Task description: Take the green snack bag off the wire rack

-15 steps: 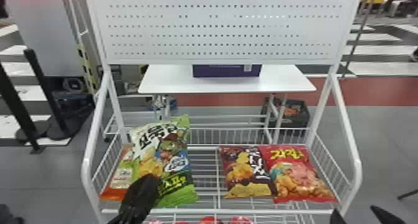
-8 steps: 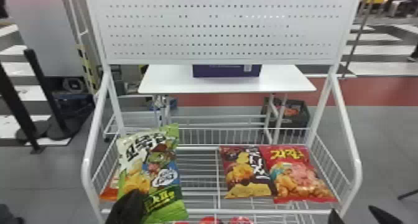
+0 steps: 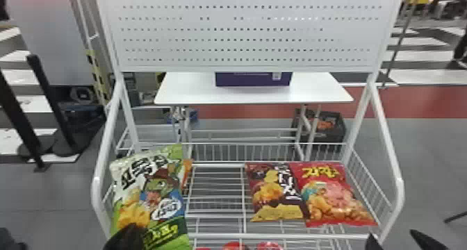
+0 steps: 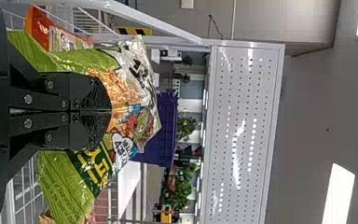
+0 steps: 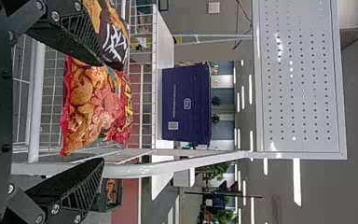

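Your left black two-fingered tool [image 3: 125, 237]: closed on the green-and-white plastic snack bag [image 3: 149, 197], upright before the left side of the white metal wire rack [image 3: 215, 236]. Your right tool [image 3: 392, 234]: open, empty. Rack, right side: brown-and-yellow bag [image 3: 276, 193], red bag [image 3: 335, 197].

Grey floor [image 3: 427, 152], red band [image 3: 424, 101]; 1 purple box [image 3: 250, 80] on white table [image 3: 194, 93].
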Motion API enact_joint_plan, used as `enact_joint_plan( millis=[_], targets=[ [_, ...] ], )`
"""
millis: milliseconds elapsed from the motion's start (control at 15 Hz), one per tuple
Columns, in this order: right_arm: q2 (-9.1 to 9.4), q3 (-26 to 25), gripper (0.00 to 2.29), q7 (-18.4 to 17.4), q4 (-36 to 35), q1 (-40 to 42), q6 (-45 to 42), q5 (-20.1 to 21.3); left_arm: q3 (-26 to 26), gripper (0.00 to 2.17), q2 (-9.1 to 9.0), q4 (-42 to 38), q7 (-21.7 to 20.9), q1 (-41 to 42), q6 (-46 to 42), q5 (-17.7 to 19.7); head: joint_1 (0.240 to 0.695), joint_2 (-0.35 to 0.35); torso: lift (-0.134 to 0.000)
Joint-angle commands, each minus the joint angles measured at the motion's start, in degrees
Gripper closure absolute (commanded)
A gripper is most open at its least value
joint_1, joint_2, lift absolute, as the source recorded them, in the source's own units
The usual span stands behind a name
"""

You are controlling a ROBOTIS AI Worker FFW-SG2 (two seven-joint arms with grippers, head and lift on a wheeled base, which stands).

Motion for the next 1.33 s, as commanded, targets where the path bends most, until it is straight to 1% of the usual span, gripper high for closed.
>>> enact_joint_plan(
  millis=[0, 467, 867, 1267],
  targets=[
    [0.07, 0.0, 0.17, -0.01, 0.17, -0.12, 0.0, 0.07, 0.52, 1.79, -0.01, 0.67, -0.04, 0.57, -1.44, 0.18, 0.499, 0.0, 0.0],
    [0.25, 0.0, 0.17, 0.08, 0.08, -0.12, 0.0, 0.16, 0.96, 1.79, -0.1, 2.34, -0.13, -0.13, -2.32, 0.26, 0.499, 0.0, 0.0],
    [-0.02, 0.0, 0.17, -0.01, -0.62, 0.67, 0.0, 0.07, 1.49, 1.79, -0.01, 2.52, -0.04, 0.22, -2.49, 0.44, 0.499, 0.0, 0.0],
    [-0.02, 0.0, 0.17, 0.08, -2.73, 2.6, -0.18, 0.16, 1.49, 1.79, -0.1, 2.52, -0.13, 0.66, -3.37, 0.44, 0.499, 0.0, 0.0]
  ],
)
